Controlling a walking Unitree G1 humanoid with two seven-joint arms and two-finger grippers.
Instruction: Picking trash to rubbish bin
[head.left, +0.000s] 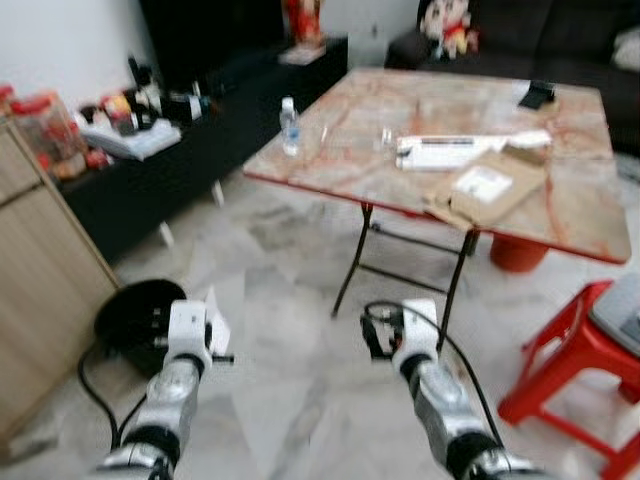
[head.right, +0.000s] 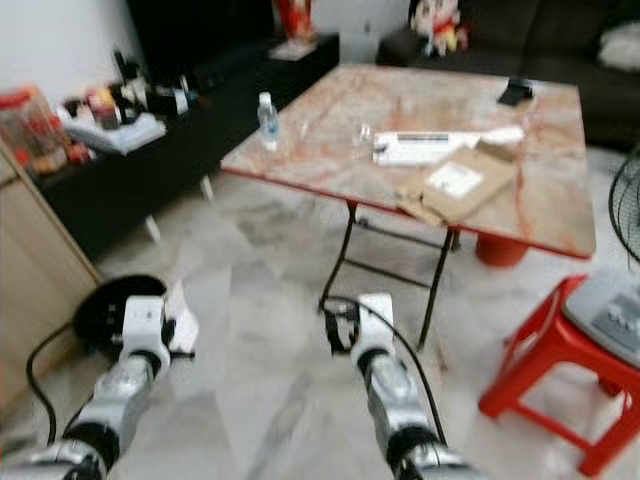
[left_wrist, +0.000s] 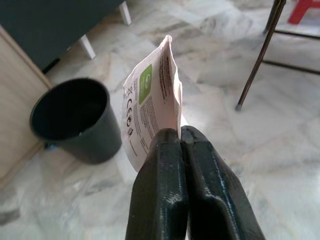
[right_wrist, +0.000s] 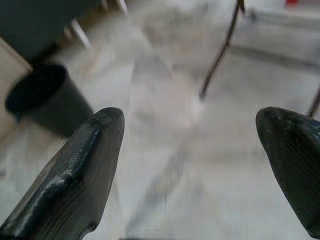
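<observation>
Left gripper (left_wrist: 181, 137) clamped on a thin white printed paper wrapper (left_wrist: 150, 95), near but not over the round black plastic bin (left_wrist: 70, 117). Right gripper (right_wrist: 190, 130) wide apart, empty. Risk: light wrapper released early flutters onto the floor.

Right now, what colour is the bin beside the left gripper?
Black, inside and out; the rubbish bin shows best in the left wrist view, beyond the left gripper.
</observation>
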